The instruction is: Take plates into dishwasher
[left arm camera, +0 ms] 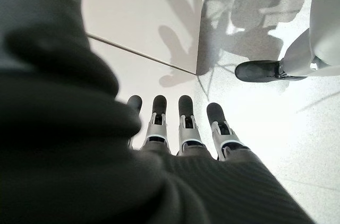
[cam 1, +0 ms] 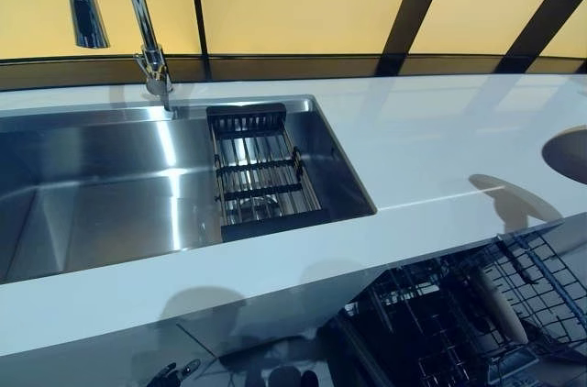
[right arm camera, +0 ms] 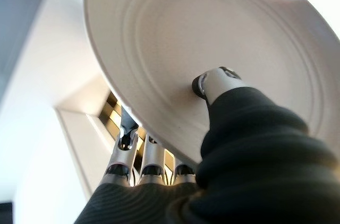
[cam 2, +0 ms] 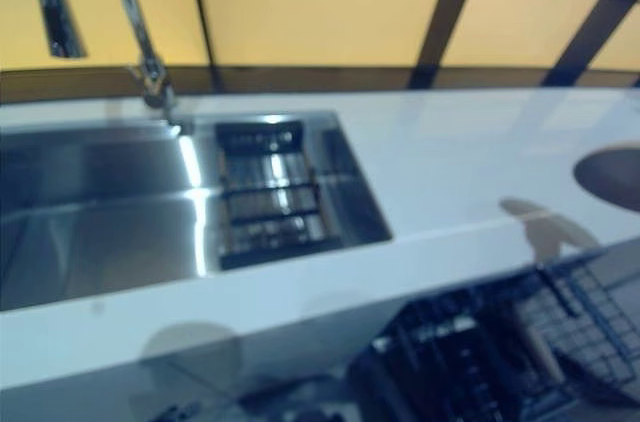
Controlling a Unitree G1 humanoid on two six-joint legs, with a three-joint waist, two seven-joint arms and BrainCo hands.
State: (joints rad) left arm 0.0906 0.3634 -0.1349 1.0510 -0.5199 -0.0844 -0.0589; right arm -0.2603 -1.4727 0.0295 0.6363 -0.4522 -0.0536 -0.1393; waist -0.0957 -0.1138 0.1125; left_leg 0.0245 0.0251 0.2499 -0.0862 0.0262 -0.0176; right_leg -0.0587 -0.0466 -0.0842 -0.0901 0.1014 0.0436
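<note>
Carry step: right robot hand [right arm camera: 159, 168] pinches plate [right arm camera: 175, 59], thumb on its face, fingers behind the rim. Plate edge shows right of sink [cam 1: 101, 185] at counter [cam 1: 431, 149] end. Left robot hand [left arm camera: 186, 128] hangs relaxed, empty. Next, probably: lower plate into dishwasher rack [cam 1: 477, 323] below the counter edge

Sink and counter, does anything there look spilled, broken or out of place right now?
Nothing stands out. The sink is bare apart from a dark drain rack sitting square at its right end. The counter looks clean, with no spills. The right hand pinches a plate that looks whole; the left hand hangs open.
</note>
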